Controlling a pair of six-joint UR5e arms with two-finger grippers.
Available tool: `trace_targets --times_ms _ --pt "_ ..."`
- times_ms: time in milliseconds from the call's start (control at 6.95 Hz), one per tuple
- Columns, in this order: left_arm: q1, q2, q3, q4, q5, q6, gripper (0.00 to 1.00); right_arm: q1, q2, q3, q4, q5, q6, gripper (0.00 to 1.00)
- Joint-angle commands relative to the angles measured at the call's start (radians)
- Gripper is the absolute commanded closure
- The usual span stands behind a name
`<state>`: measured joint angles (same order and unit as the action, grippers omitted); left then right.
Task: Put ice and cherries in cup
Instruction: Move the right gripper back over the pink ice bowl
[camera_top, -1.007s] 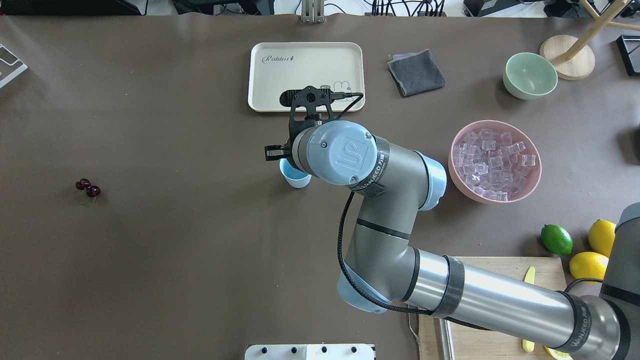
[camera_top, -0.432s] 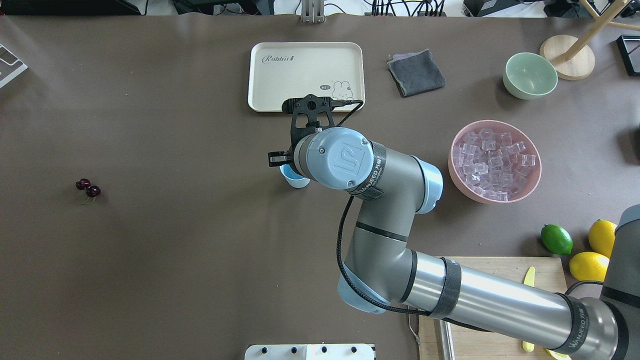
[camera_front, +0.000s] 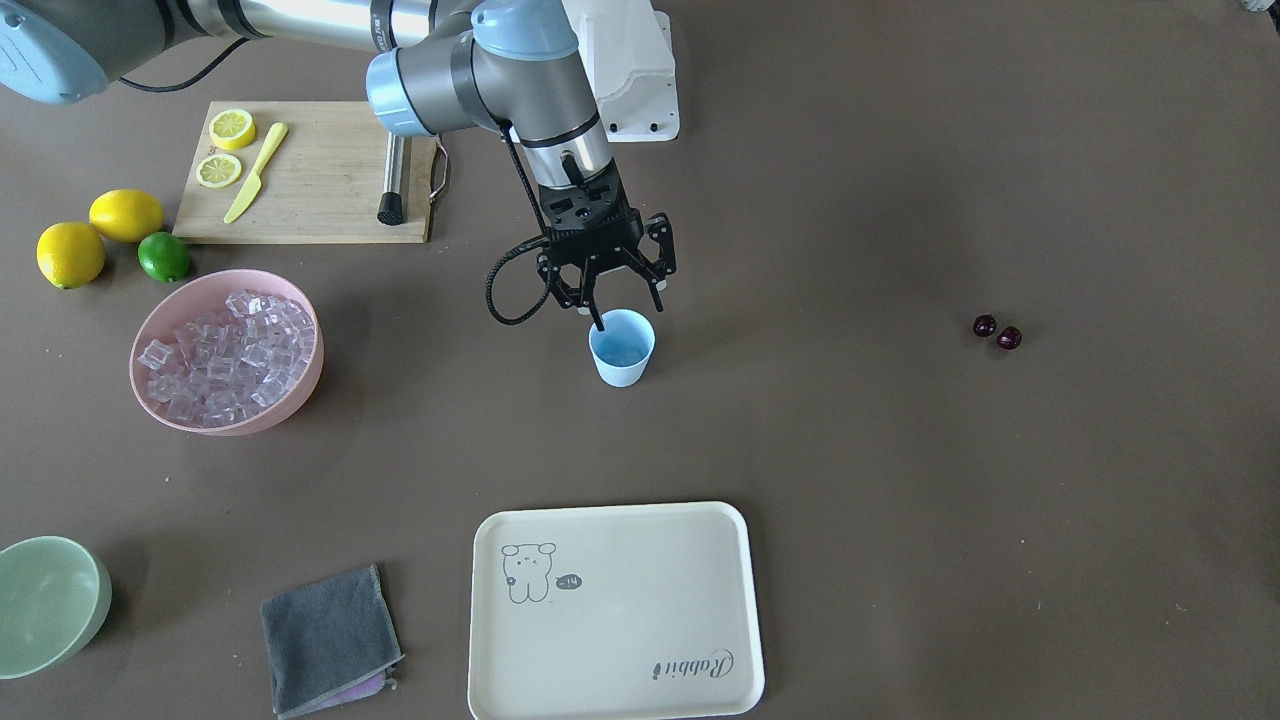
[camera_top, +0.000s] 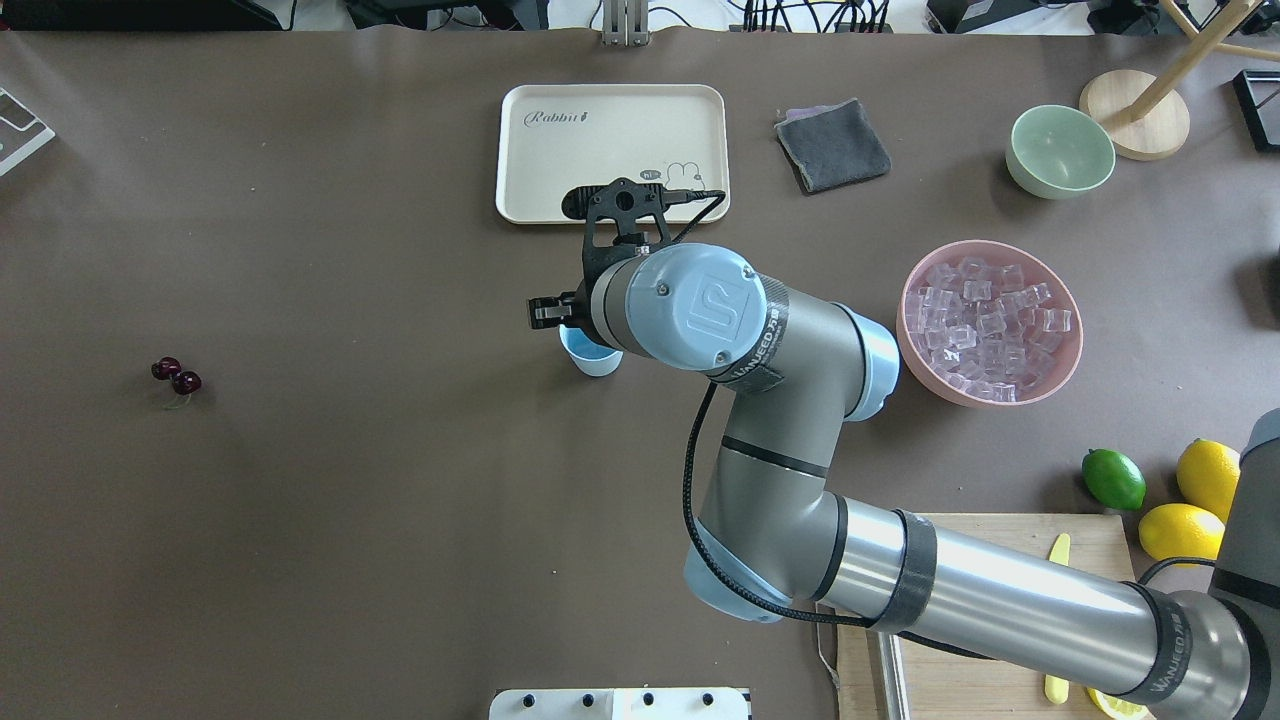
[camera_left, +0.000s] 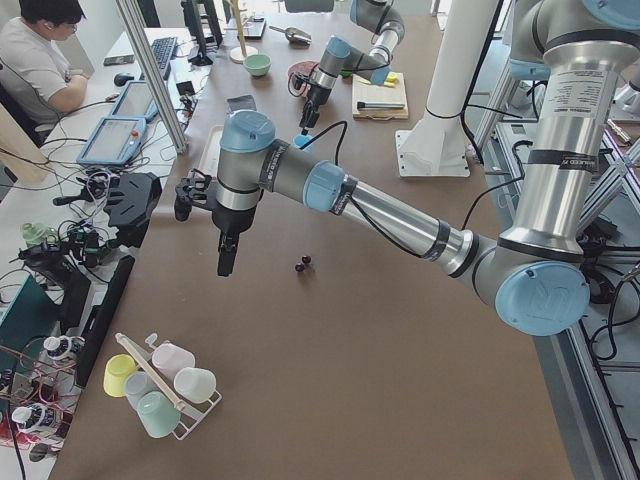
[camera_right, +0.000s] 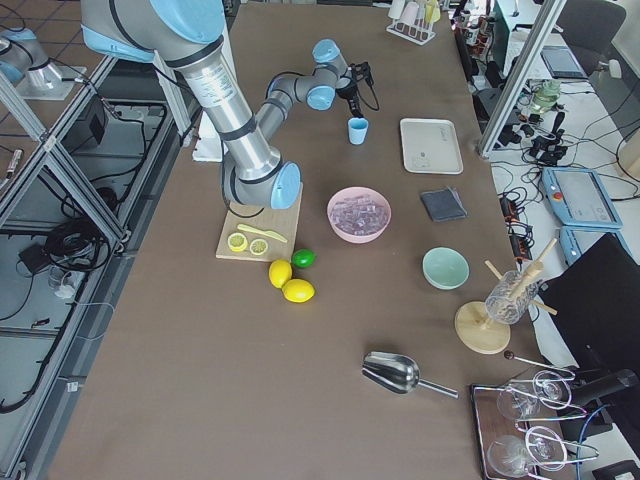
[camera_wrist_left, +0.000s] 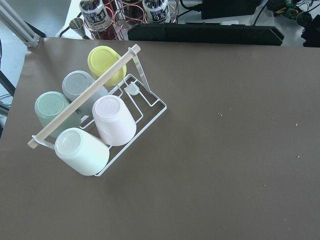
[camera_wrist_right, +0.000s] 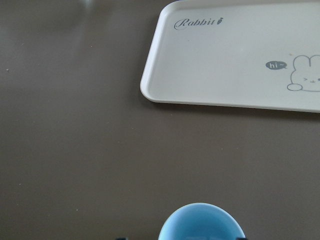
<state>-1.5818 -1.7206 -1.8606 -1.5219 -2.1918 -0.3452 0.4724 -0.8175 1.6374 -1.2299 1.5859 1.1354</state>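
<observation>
hovering right gripper (camera_front: 625, 308), jaws spread, over the cup (camera_front: 621, 354)

tray (camera_wrist_right: 220, 70): "Rabbit" script, corner | "hi" in speech bubble

Bright even overhead light, soft faint shadows (mild sheen on table (camera_top: 350, 520)); all views sharp.

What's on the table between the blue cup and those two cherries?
Nothing. In the overhead view, the table is bare brown surface all the way from the cup to the cherries. The front-facing view shows the same.
</observation>
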Motion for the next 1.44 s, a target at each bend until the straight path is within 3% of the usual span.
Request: trace_targets --times_ms 0,288,576,863,1295 --pt "-0.001 0.001 0.001 0.0 0.003 0.002 0.02 0.113 -0.107 0.135 -0.002 0.171 -0.06 0.0" --pt "-0.003 0.001 0.008 0.0 0.004 0.003 0.02 0.268 -0.28 0.235 -0.002 0.337 -0.181 0.0" --pt "-0.004 -0.005 0.003 -0.001 0.004 0.003 0.02 0.376 -0.459 0.35 -0.003 0.397 -0.186 0.0" --pt "-0.006 -0.011 -0.017 0.0 0.006 0.003 0.02 0.396 -0.576 0.378 -0.002 0.381 -0.192 0.0" --pt "-0.006 -0.011 -0.014 0.0 0.007 0.005 0.02 0.329 -0.678 0.369 -0.002 0.246 -0.197 0.0"
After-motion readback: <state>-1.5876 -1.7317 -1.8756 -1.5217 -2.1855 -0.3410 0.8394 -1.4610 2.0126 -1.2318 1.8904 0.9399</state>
